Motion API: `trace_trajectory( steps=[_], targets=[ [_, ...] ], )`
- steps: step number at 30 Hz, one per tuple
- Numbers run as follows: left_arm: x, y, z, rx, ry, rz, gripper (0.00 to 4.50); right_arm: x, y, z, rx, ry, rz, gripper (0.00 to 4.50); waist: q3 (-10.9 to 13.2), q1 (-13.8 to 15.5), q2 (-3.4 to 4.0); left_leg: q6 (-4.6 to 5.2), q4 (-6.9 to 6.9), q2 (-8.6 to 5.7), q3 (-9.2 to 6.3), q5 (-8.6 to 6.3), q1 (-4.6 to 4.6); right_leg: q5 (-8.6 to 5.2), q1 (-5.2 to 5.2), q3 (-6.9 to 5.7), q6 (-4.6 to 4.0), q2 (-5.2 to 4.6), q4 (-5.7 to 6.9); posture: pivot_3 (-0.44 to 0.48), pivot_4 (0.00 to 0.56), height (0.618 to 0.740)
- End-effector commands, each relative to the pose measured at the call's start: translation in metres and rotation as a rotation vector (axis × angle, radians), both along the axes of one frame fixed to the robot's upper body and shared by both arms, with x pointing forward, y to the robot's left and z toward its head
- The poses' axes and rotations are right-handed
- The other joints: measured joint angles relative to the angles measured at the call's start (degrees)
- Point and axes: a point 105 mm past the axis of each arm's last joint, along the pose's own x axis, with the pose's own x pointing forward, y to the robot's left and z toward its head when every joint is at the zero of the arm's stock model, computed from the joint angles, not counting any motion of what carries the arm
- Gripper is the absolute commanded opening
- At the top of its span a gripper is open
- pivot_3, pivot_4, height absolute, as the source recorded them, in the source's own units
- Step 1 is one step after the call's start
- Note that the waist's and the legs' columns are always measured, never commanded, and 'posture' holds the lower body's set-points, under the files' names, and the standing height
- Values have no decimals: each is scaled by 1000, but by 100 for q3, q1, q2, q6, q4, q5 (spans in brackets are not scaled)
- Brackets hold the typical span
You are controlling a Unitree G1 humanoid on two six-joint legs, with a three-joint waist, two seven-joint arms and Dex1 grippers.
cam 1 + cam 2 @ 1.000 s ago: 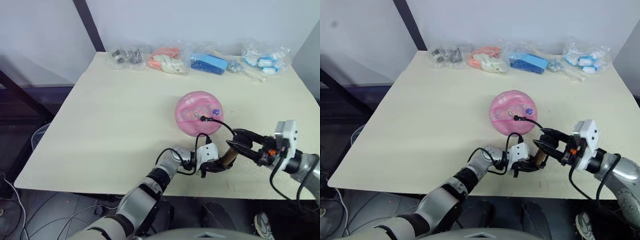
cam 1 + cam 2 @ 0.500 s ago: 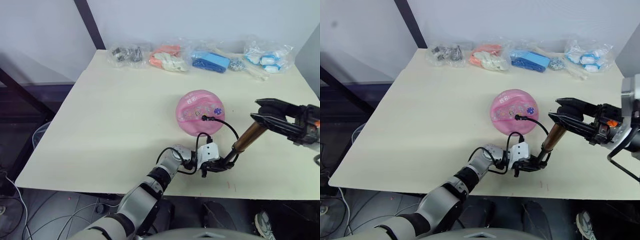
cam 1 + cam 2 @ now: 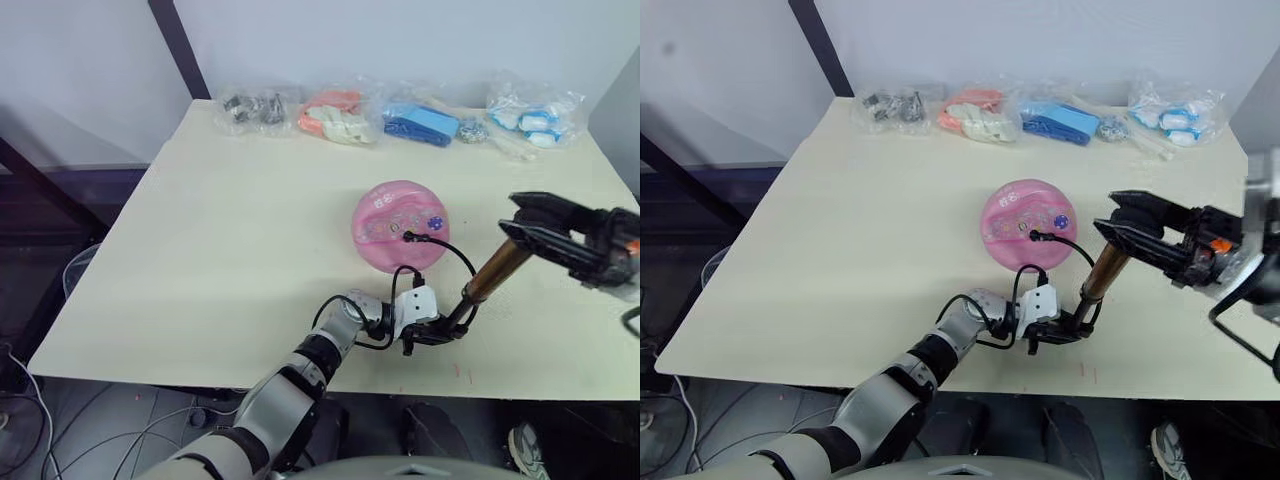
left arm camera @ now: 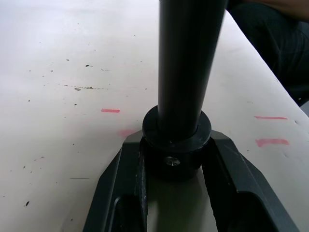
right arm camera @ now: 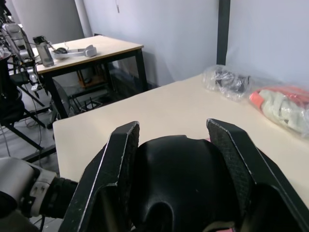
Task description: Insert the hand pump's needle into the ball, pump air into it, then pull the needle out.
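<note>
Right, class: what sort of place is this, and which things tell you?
Probably a lab or workshop: a plain work table, bagged parts along its far edge, and a second bench with equipment near a bare wall.

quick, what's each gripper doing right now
Left gripper: shut on the hand pump's base, on the table.
Right gripper: shut on the pump's handle, raised.

The counter [image 3: 230, 240] is pale and smooth. The pink ball [image 3: 399, 226] sits near its middle. Four clear bags [image 3: 400, 118] lie in a row along the 12 o'clock edge.
</note>
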Motion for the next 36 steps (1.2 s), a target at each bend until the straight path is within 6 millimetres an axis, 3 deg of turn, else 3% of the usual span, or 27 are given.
trace_trajectory(
  steps=[1,12,17,23,29,36],
  targets=[
    [-14,20,-39,131,117,33,1099,2,6,-42,-86,73,-5,1740,-5,-3,-5,0,0,0,2,0,7,0,6,1,1,0,0,0,150,740],
    [-13,20,-39,132,114,36,1099,3,16,-117,-132,155,-32,1740,-47,-13,-16,-1,-2,7,3,0,31,-2,18,5,3,11,1,0,150,740],
    [-13,20,-39,131,113,37,1099,3,17,-134,-131,167,-59,1740,-56,-15,-7,-1,-3,7,2,0,33,-2,18,5,3,12,1,0,150,740],
    [-13,21,-40,135,114,36,1099,6,10,-97,-101,81,-64,1740,-58,-15,-8,-2,-3,7,3,0,35,-2,19,7,3,13,2,0,150,740],
    [-13,22,-40,138,115,36,1099,6,-1,-30,-46,-29,-41,1740,-28,-6,23,-1,-4,5,2,0,22,0,13,7,-1,9,0,0,150,740],
    [-14,22,-40,140,112,26,1099,0,-12,17,-64,-73,-12,1740,-15,3,22,0,-4,1,-1,0,4,0,7,4,-1,3,-3,0,150,740]
  ],
)
